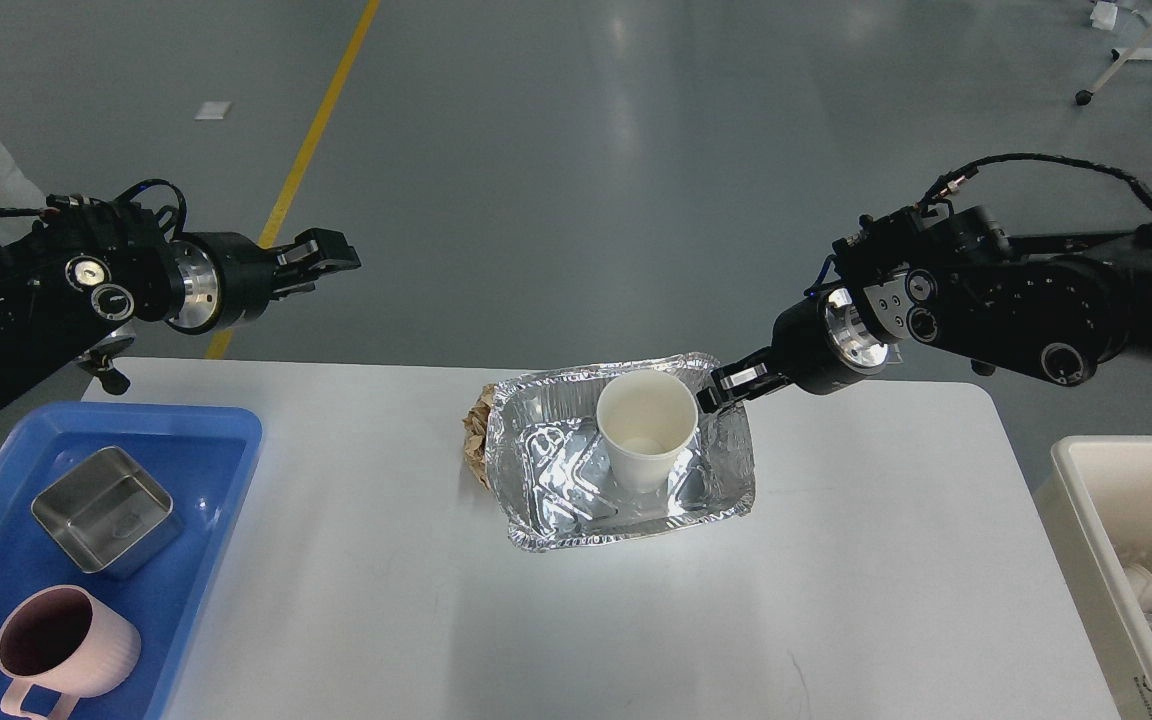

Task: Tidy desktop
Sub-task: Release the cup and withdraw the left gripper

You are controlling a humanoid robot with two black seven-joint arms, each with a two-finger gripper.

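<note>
Right gripper (726,390) clamped on the foil tray's (626,520) far-right rim, beside the upright paper cup (644,430) inside it. Left gripper (331,255) raised at far left, holding nothing; jaw gap unclear. Desktop (886,590) runs long axis left-right. Blue tray (226,450), near left, holds steel tin (106,510) and pink mug (61,645). Crumpled brown paper (476,440) lies below foil tray's left side.
</note>
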